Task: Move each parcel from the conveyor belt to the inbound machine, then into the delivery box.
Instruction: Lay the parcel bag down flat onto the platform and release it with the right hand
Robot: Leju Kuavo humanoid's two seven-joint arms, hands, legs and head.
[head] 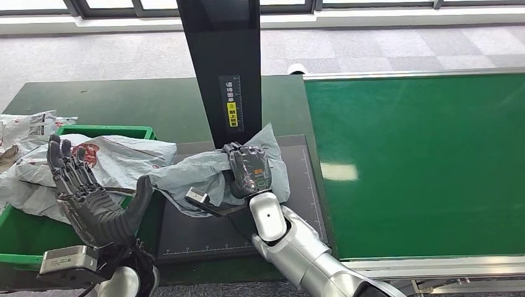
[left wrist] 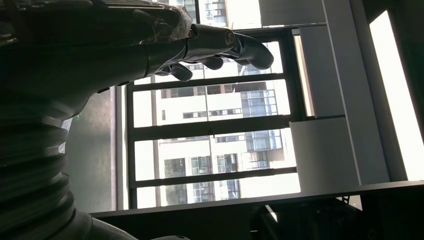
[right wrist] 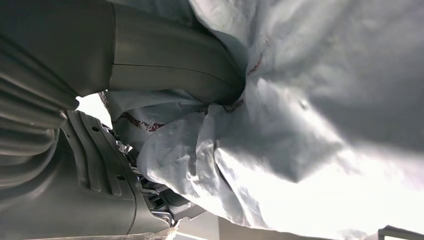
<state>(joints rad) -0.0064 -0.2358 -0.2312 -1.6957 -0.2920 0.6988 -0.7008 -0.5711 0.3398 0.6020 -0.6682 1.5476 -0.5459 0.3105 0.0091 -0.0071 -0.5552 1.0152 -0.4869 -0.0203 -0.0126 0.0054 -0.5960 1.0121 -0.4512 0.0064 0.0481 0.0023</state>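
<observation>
Presently my right hand (head: 250, 170) grips a grey plastic parcel (head: 204, 170) over the dark scanning plate (head: 297, 185) of the inbound machine, just in front of its black upright column (head: 226, 68). In the right wrist view my thumb (right wrist: 170, 65) presses into the crumpled film (right wrist: 280, 115), so I hold it firmly. My left hand (head: 93, 198) is raised palm-up near the green delivery box (head: 111, 132), fingers spread wide and holding nothing. I judge the step in hand to be the machine stage: the parcel is off the green conveyor belt (head: 421, 161) and not yet in the box, where other parcels (head: 117, 158) already lie. The parcel's long axis runs across the plate, roughly from the column's foot toward the box, its loose end pointing that way. The next move, I judge, calls for carrying it toward my left over the box rim before my fingers loosen.
</observation>
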